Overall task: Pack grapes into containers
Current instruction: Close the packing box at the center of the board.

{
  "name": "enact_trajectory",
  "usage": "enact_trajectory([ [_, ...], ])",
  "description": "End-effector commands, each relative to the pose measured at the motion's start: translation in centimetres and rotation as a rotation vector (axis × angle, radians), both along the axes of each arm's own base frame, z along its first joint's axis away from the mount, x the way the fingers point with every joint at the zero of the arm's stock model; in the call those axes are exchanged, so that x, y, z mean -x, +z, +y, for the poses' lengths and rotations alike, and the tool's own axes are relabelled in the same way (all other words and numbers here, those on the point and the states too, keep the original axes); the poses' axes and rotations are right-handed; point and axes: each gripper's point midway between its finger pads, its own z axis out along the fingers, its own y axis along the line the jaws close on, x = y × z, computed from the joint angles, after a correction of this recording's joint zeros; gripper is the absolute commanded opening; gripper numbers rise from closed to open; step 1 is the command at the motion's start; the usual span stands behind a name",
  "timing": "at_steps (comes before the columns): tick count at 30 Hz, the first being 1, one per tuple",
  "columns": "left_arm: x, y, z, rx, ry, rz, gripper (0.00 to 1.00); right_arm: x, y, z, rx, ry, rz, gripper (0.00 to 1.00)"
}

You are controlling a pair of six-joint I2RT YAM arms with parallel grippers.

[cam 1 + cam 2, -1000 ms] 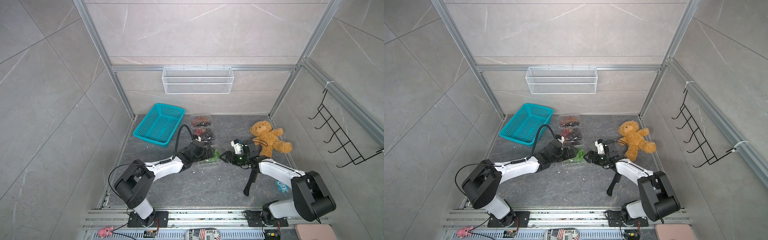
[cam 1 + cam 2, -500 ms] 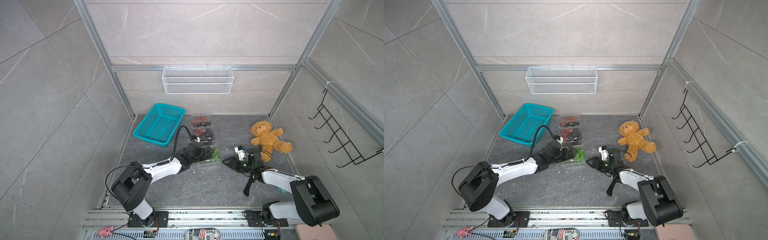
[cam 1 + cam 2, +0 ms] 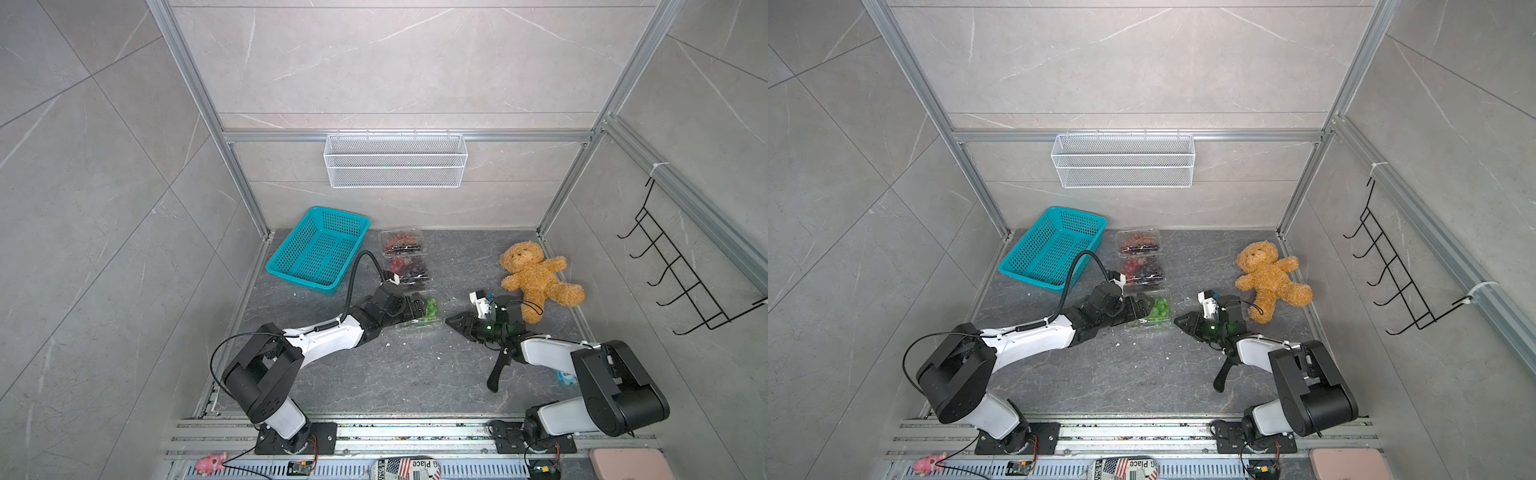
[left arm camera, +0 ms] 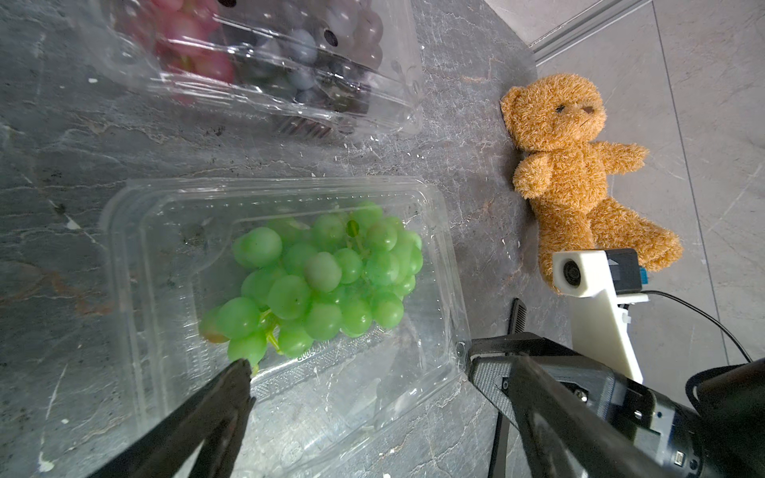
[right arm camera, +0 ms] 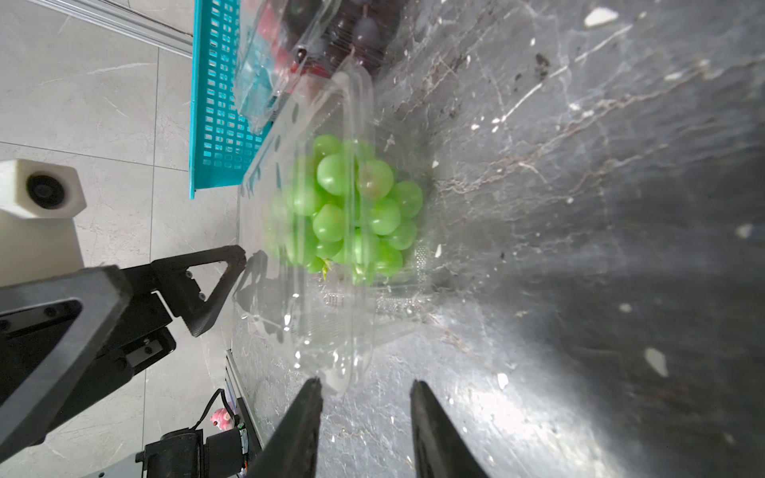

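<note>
A bunch of green grapes (image 3: 432,307) (image 3: 1160,308) (image 4: 318,281) (image 5: 352,211) lies in the nearest clear container (image 3: 415,323) (image 4: 451,265). How far its lid is closed I cannot tell. Behind it stand two more containers (image 3: 401,241) (image 3: 409,270) holding red and dark grapes (image 4: 269,54). My left gripper (image 3: 411,309) (image 4: 356,360) hovers wide open over the near end of the green-grape container, holding nothing. My right gripper (image 3: 451,321) (image 3: 1179,320) (image 5: 365,384) is low over the floor just right of that container. Its jaws are narrowly open and only floor shows between them.
A teal basket (image 3: 318,249) sits at the back left and a brown teddy bear (image 3: 536,274) at the back right, close to my right arm. A white wire basket (image 3: 395,160) hangs on the back wall and black hooks (image 3: 681,274) on the right wall. White crumbs dot the floor.
My right gripper has barely moved and its jaws have narrowed. My left gripper has stayed open over the container.
</note>
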Motion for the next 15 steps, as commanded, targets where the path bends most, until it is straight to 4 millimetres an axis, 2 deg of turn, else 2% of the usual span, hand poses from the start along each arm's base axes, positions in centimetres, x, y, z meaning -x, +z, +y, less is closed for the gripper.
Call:
enact_trajectory([
  [1,0.40,-0.07,0.53,-0.005,0.010,0.017,0.99,-0.73,0.42,0.29,-0.023,0.005,-0.012,0.37],
  [15,0.50,-0.31,0.57,-0.003,0.011,0.021,0.99,-1.00,0.24,0.88,-0.069,0.015,0.006,0.32],
])
